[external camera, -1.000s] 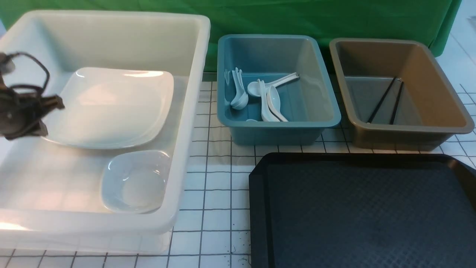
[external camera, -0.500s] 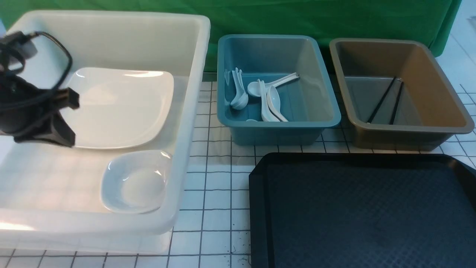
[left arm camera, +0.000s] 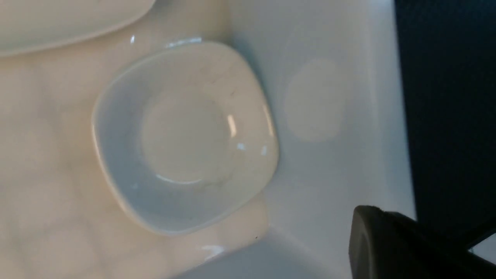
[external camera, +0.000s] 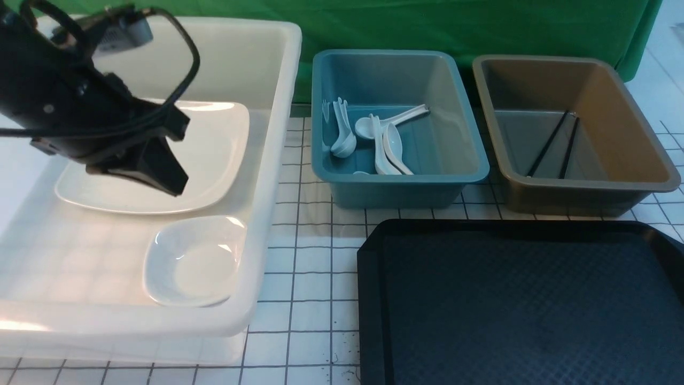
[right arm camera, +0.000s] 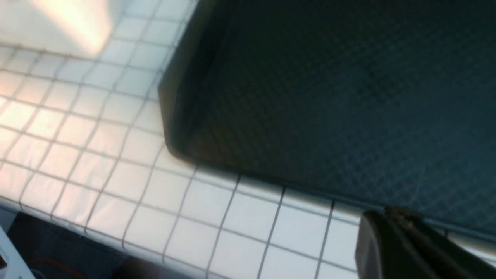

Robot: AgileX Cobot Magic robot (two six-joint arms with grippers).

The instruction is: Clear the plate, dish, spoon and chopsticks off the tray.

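The left gripper (external camera: 173,184) hangs over the plate (external camera: 214,155) with its fingers closed and nothing in them. The plate lies flat in the big white tub (external camera: 267,224). The small dish (external camera: 195,262) sits in the same tub, just in front of the plate, in the near corner by the tub wall. White spoons (external camera: 382,144) lie in a heap in the blue tub (external camera: 470,160). The two black chopsticks (external camera: 556,140) lean in the brown tub (external camera: 630,149). The black tray (external camera: 523,305) sits in front of those two tubs with nothing on it. Only a dark bit of the right gripper (right arm camera: 407,248) shows near the tray's edge, and its fingers are closed on nothing
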